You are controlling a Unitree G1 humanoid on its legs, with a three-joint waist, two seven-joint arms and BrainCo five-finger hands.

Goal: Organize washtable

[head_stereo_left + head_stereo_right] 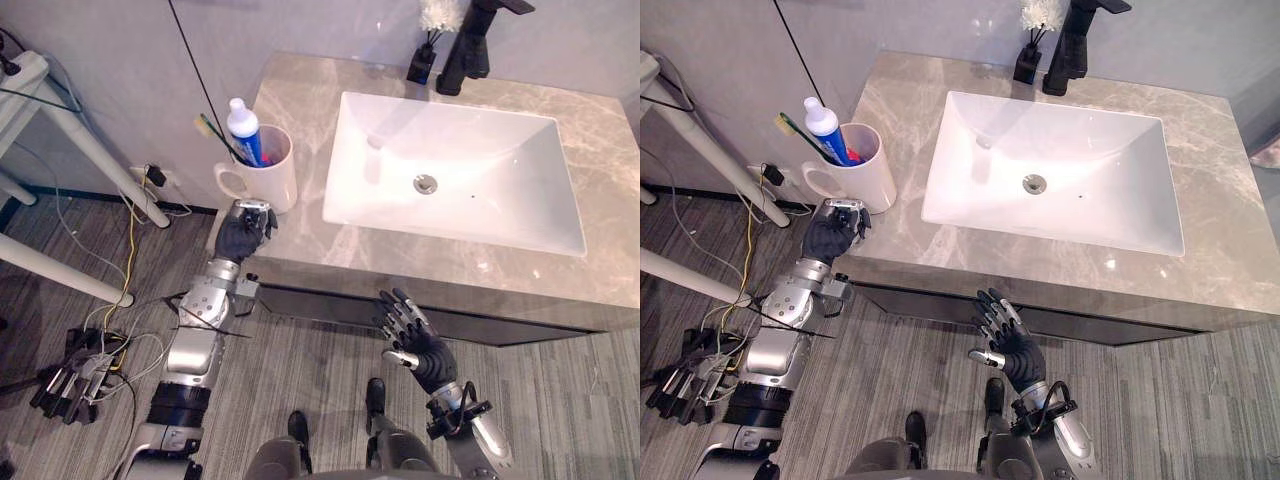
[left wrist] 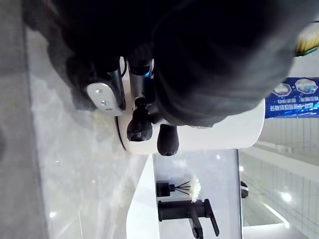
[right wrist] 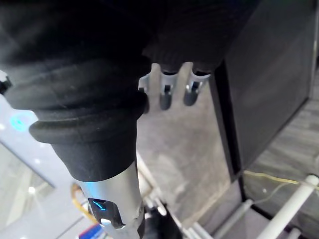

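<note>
The right hand (image 1: 418,338) hovers low before the counter (image 1: 305,245), fingers (image 1: 397,306) spread. The left hand (image 1: 243,232) sits at the counter's left edge, fingers curled, just beside the white mug (image 1: 272,168) holding toothpaste (image 1: 243,125) and toothbrush (image 1: 214,134), left of the sink (image 1: 480,180).
</note>
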